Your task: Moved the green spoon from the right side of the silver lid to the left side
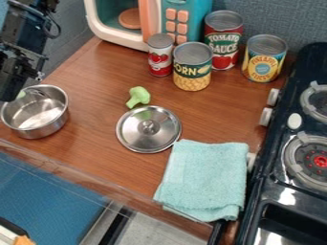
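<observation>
A: And there it is, the end effector (10, 91), hanging down beside the steel pot (42, 125)! Is it open, is it gripping?

B: Can't call it, folks. How far open it is, and whether it has hold of anything, I cannot tell from here.

A: There's a green patch (21, 94) at the pot's far side, right by the end effector!

B: Too small to name, a thing or just a reflection. But look right of the end effector, past the pot: the green broccoli-shaped piece (139, 95), lying on the desk (96, 139)!

A: And what a spot, right up by the silver lid (137, 137), stalk pointing lidward!

B: Very near the far rim; touching or not, I can't say. The lid lies flat, knob up, to the right of the end effector and nearer us.

A: Beyond the lid, farther right and closer to us, a pale turquoise cloth (205, 177), folded!

B: Swing to the far side, right of the end effector: a toy oven (172, 5), then the small red-labelled can (160, 57), the corn can (192, 72), the tomato can (223, 36) and the yellow-and-blue can (264, 60), all upright!

A: And farthest right, the black stove (281, 191)!
</observation>
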`<state>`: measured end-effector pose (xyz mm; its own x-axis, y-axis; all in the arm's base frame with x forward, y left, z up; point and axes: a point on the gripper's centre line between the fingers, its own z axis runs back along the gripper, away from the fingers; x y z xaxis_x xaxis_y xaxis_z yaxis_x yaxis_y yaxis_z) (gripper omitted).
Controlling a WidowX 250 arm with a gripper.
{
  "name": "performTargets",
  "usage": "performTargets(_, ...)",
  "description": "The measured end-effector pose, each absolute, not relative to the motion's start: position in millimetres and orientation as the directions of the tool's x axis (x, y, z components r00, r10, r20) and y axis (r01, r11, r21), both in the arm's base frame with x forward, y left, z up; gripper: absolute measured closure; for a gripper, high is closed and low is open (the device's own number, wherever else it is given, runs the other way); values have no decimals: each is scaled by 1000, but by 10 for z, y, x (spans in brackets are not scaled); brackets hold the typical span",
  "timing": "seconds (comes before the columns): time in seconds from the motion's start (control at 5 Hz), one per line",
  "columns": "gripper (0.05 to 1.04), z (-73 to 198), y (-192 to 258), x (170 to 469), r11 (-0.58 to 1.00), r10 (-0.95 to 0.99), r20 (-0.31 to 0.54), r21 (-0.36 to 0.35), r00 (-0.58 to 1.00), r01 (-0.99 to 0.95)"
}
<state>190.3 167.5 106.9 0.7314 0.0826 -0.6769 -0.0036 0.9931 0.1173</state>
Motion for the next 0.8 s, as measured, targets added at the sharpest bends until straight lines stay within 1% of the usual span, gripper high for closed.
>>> performTargets(0.6,695,899,1706,1968,993,62,-694,116,718,26)
performTargets(0.8,695,858,1710,2016,991,63,-695,126,716,34)
